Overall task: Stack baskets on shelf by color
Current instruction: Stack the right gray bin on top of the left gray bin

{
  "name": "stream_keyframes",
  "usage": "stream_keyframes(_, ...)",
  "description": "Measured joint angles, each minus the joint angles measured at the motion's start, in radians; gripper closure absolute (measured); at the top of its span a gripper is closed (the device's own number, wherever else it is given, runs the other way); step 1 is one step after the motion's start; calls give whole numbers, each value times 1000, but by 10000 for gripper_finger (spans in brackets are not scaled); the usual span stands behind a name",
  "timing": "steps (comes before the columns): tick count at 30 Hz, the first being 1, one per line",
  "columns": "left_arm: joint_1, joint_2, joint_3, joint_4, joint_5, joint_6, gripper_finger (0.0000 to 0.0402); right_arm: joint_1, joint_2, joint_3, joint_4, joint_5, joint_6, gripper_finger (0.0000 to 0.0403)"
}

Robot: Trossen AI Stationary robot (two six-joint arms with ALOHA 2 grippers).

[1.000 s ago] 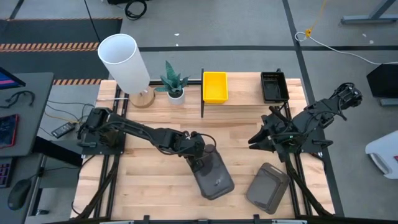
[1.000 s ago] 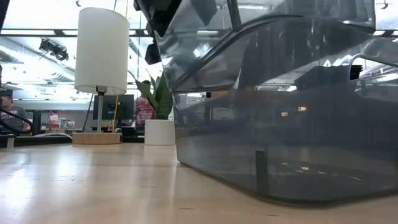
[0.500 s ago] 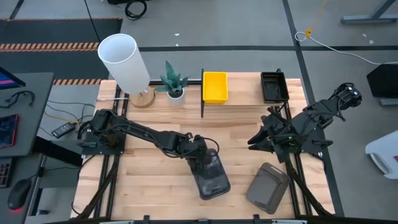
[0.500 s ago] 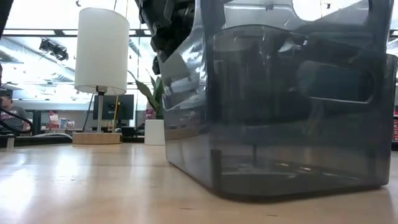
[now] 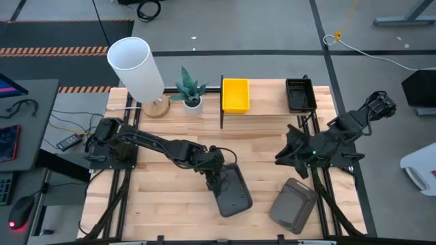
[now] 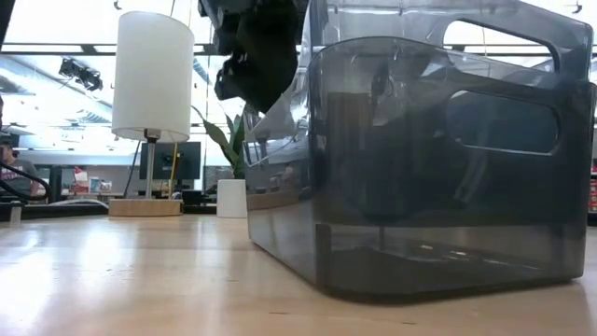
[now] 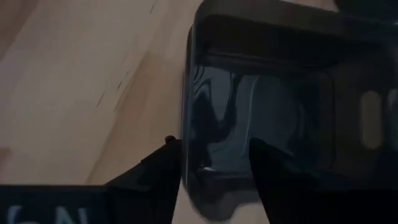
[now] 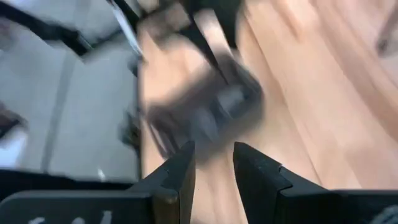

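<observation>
A dark grey basket (image 5: 233, 194) (image 6: 420, 168) stands upright on its base on the tabletop, mouth up. My left gripper (image 5: 218, 175) (image 7: 214, 171) is open at its end wall (image 7: 186, 124), one finger outside and one inside, with the wall free between them. A second dark grey basket (image 5: 294, 204) (image 8: 205, 112) lies near the table's right front. My right gripper (image 5: 286, 155) (image 8: 214, 168) hovers above the table beyond it, open and empty. On the shelf (image 5: 269, 102) stand a yellow basket (image 5: 236, 94) and a black mesh basket (image 5: 300, 94).
A white lamp (image 5: 136, 68) and a small potted plant (image 5: 191, 88) stand at the table's far left. A black post (image 5: 221, 102) marks the shelf's left end. Bare wood lies between the shelf and the grey baskets.
The grey basket, held tilted a second ago, has come down flat onto its base and stands upright. My left gripper has let go of its end wall and stays over it. My right gripper has tipped further downward.
</observation>
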Motion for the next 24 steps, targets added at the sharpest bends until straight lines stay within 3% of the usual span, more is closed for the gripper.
stream_keyframes(4,-5,-38,0,-13,2,-30,221,0,10,-87,-67,-104,125,289)
stream_keyframes(11,-21,-119,0,-27,-4,-44,250,0,14,-290,-74,-386,381,289)
stream_keyframes(24,-13,-193,0,-49,-8,-19,260,0,62,-396,-138,-524,425,272)
